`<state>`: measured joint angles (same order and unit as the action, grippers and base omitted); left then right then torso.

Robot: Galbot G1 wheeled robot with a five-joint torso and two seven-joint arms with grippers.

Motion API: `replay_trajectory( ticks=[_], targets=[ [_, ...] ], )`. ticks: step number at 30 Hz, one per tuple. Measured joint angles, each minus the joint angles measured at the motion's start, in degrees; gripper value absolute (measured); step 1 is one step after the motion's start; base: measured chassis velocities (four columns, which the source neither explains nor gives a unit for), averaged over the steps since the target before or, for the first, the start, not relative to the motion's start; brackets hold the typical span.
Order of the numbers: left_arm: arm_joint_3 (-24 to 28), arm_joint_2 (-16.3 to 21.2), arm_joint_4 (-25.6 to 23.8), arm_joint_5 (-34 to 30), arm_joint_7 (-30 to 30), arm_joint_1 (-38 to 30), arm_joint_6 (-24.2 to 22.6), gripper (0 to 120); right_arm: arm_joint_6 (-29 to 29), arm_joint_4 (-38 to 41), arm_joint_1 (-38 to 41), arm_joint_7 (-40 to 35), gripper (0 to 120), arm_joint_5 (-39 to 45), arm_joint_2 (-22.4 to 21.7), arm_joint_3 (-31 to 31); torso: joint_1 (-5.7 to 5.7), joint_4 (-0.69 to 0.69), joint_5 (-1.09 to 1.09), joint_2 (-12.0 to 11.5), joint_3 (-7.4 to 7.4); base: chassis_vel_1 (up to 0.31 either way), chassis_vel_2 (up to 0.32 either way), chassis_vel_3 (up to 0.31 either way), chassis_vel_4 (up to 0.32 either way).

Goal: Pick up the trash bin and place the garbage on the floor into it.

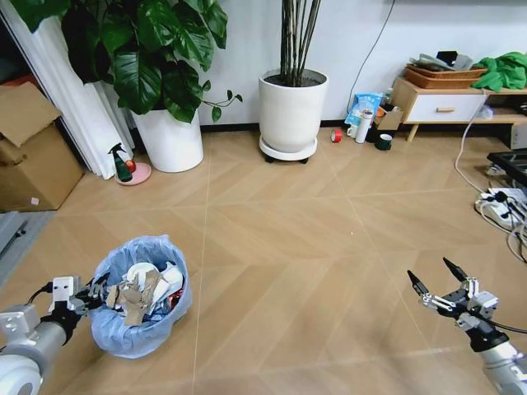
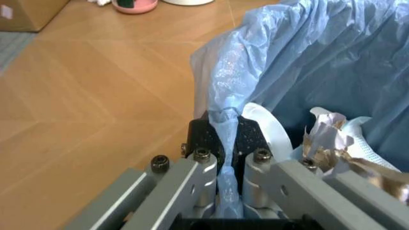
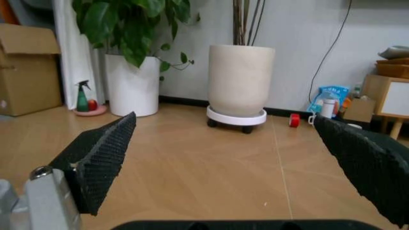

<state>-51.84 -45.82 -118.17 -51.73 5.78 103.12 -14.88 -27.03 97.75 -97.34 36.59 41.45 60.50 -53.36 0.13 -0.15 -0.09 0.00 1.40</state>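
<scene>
The trash bin point(image 1: 140, 329) stands on the floor at the lower left, lined with a crinkly light-blue bag and holding crumpled white and brown paper garbage point(image 1: 142, 290). My left gripper point(image 1: 93, 294) is at its left rim, shut on the bag's edge. In the left wrist view the fingers point(image 2: 203, 139) pinch a fold of the blue bag point(image 2: 224, 115), with the garbage point(image 2: 332, 143) inside the bin beyond. My right gripper point(image 1: 436, 278) hovers open over bare floor at the lower right, its fingers point(image 3: 102, 158) spread wide.
Two large white plant pots point(image 1: 292, 111) point(image 1: 170, 138) stand by the far wall, a green spray bottle on a pink saucer point(image 1: 125, 167) beside them. A cardboard box point(image 1: 29, 152) sits left. Bottles and a red roll point(image 1: 336, 134) lie near a low cabinet point(image 1: 436, 103); cables point(image 1: 498, 202) trail right.
</scene>
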Motion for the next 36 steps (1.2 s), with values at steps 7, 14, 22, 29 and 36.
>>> replay_trajectory(
  ticks=[7, 14, 22, 29, 36],
  targets=[
    [-0.17, 0.03, -0.07, -0.07, 0.02, 0.11, -0.02, 0, 0.01, 0.28, -0.26, 0.48, 100, 0.01, 0.16, -0.34, -0.01, 0.01, -0.01, 0.0, -0.01, 0.282, -0.29, -0.291, 0.291],
    [-0.11, -0.13, -0.13, -0.04, 0.0, 0.13, -0.02, 0, -0.16, 0.33, -0.5, 1.06, 100, 0.07, 0.58, -0.5, 0.0, 0.01, 0.01, 0.0, 0.0, 0.219, -0.219, -0.206, 0.231],
    [-0.06, -0.31, -0.24, -0.02, 0.0, 0.12, -0.02, 0, -0.31, 0.41, -0.66, 1.32, 100, 0.36, 0.58, -0.86, 0.01, 0.02, -0.06, 0.0, 0.01, 0.175, -0.166, -0.176, 0.176],
    [-0.06, -0.42, -0.33, 0.05, 0.01, 0.12, -0.01, 0, -0.38, 0.47, -0.67, 1.56, 100, 0.54, 0.54, -0.94, 0.0, -0.02, 0.04, 0.0, 0.0, 0.167, -0.17, -0.171, 0.169],
    [0.27, -0.91, -0.33, 0.3, 0.04, 0.05, -0.01, 0, -0.55, 0.34, -0.69, 1.86, 100, 0.61, 0.75, -0.98, 0.01, 0.01, 0.03, 0.0, 0.01, 0.171, -0.141, -0.153, 0.156]
  ],
)
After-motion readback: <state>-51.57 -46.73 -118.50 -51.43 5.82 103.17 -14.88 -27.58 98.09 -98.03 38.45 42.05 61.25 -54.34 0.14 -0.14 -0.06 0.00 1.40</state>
